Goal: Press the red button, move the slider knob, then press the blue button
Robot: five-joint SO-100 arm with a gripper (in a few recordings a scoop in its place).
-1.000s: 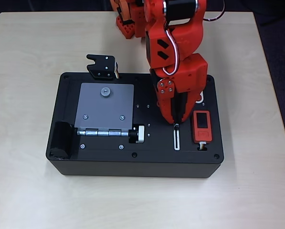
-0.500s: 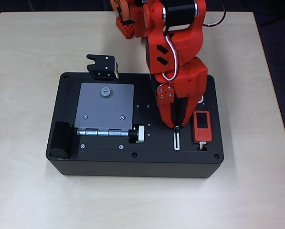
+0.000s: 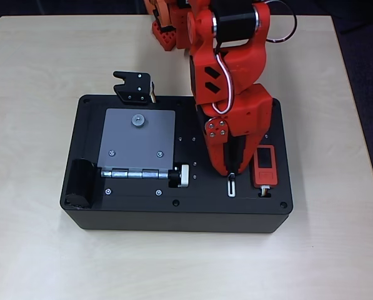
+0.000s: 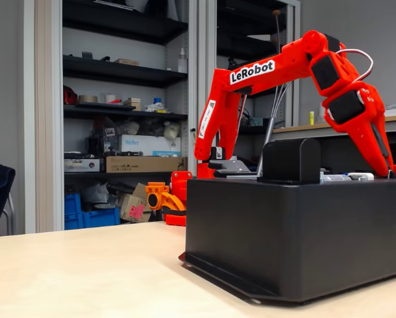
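Observation:
In the overhead view my orange gripper (image 3: pixel 231 171) points down onto the black box (image 3: pixel 136 212), its tips pressed together on the narrow white-rimmed slider track (image 3: pixel 231 187). They sit partway along the slot and cover the slider knob, so I cannot make it out. The arm's body hides the red button and the blue button. In the fixed view the gripper (image 4: pixel 387 171) reaches down to the box top (image 4: pixel 297 232) at the right edge.
On the box are a grey hinged plate (image 3: pixel 136 140), a silver-and-black cylindrical knob (image 3: pixel 180 175) and a red device with a black screen (image 3: pixel 264 164) just right of the track. A black latch (image 3: pixel 134 87) sits at the back edge. Bare table surrounds the box.
The gripper tips have slid along the slider track toward the box's front edge, covering more of the slot. Nothing else moved.

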